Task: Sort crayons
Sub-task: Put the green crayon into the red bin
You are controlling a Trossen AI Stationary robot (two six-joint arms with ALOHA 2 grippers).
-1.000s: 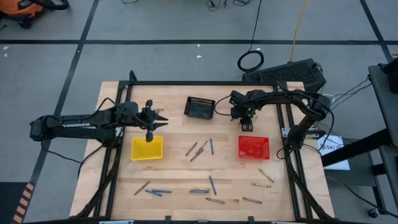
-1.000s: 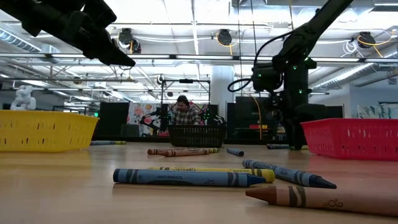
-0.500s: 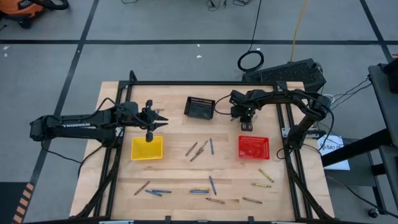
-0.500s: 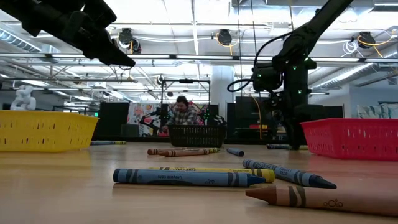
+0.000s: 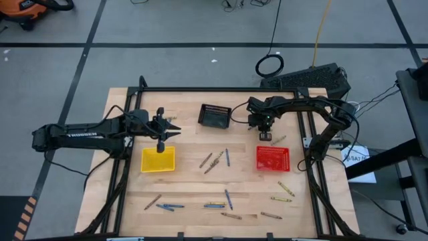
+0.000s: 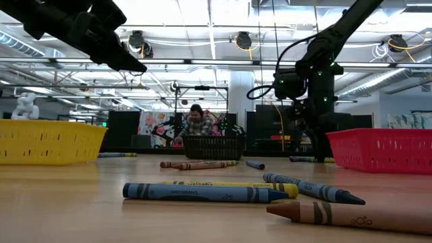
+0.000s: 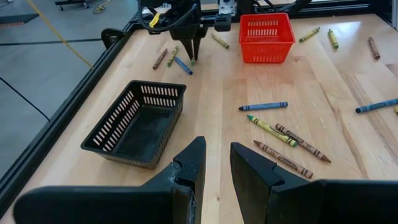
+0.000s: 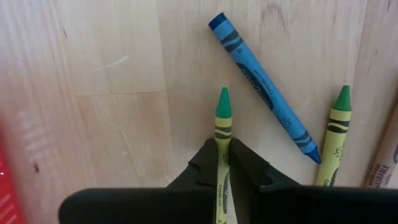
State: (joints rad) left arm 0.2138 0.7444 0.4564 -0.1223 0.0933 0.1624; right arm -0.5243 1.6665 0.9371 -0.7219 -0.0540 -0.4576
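Pinching a green-tipped crayon (image 8: 222,134) between closed fingers, the right gripper (image 5: 265,136) sits between the black basket (image 5: 215,116) and the red basket (image 5: 273,158), just beside the red one's far rim. A blue crayon (image 8: 263,85) lies close by. The left gripper (image 7: 214,163) hovers over the table beyond the yellow basket (image 5: 158,159), fingers slightly parted and empty, with bare wood toward the black basket

We see a pale wooden bench (image 5: 187,184) with a black frame around it. Directly on it sit a black basket (image 5: 215,116) at upper centre, a yellow basket (image 5: 158,159) at left and a red basket (image 5: 273,158) at right. Loose crayons (image 5: 215,161) lie scattered between the yellow and red baskets, along the lower edge, and at lower right of the frame.
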